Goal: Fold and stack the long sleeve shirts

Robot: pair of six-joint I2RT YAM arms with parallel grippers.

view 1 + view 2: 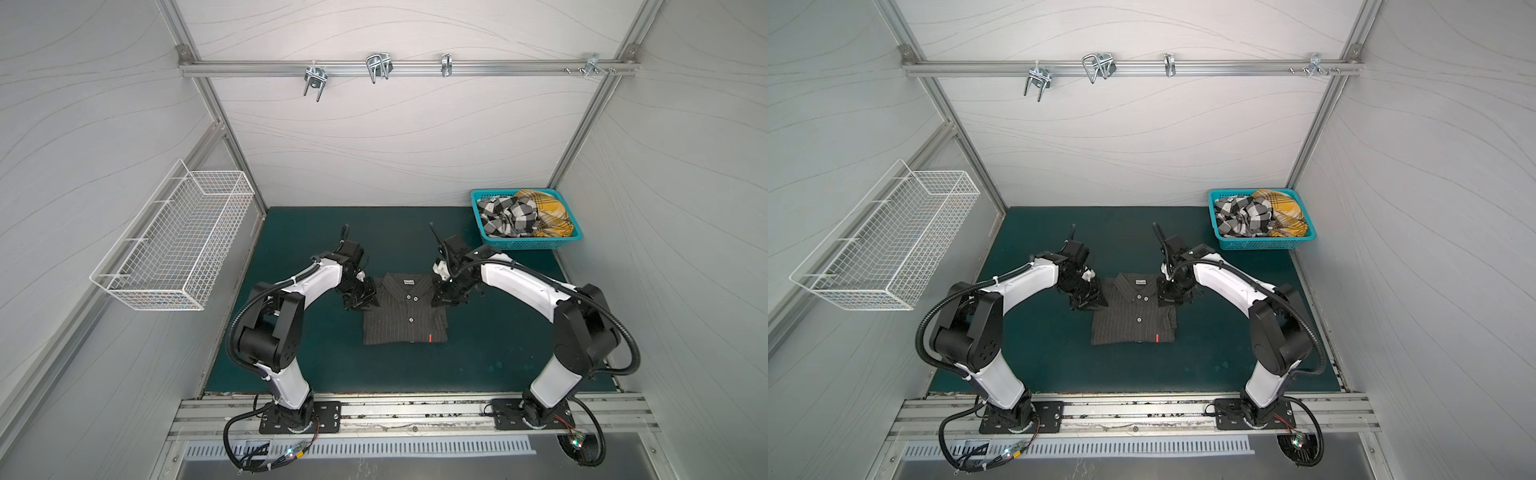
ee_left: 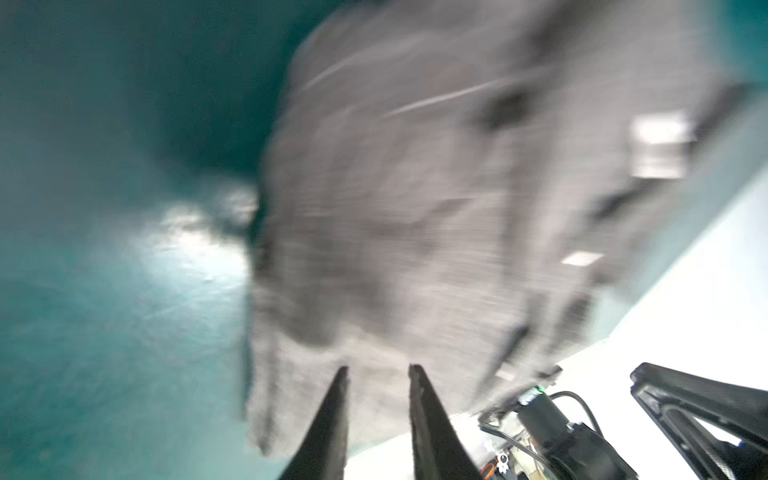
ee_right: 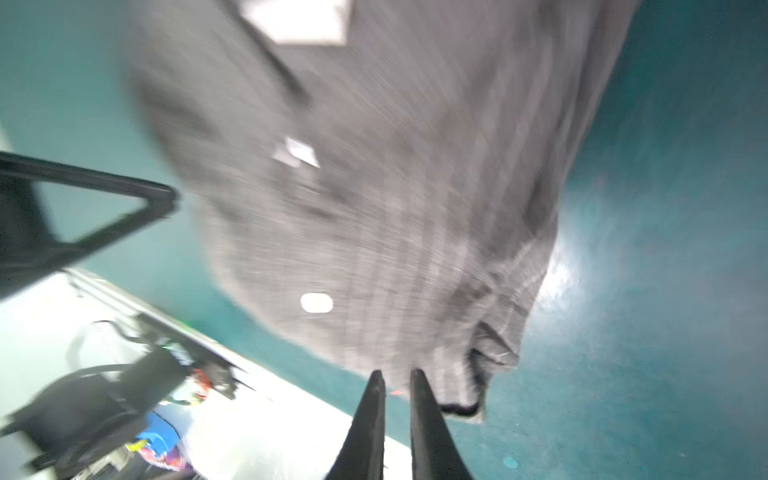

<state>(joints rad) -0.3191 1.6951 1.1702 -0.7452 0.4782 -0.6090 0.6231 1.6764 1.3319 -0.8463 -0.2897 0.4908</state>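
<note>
You have pale grey walls (image 1: 374, 137) on three sides, marked with thin wavy lines and framed by aluminium posts. Across the upper part of both top views runs a metal rail (image 1: 415, 68) carrying silver hooks (image 1: 378, 68). A white wire basket (image 1: 178, 245) hangs at the left. The floor is a dark teal mat (image 1: 478, 353), showing bright glare in the wrist views, edged along the bottom by an aluminium track (image 1: 415, 413).

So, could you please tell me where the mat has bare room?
Bare mat lies between the charcoal shirt and the front rail, and behind its collar to the back wall. Crowded: left gripper and right gripper at its shoulders, teal basket far right.
</note>
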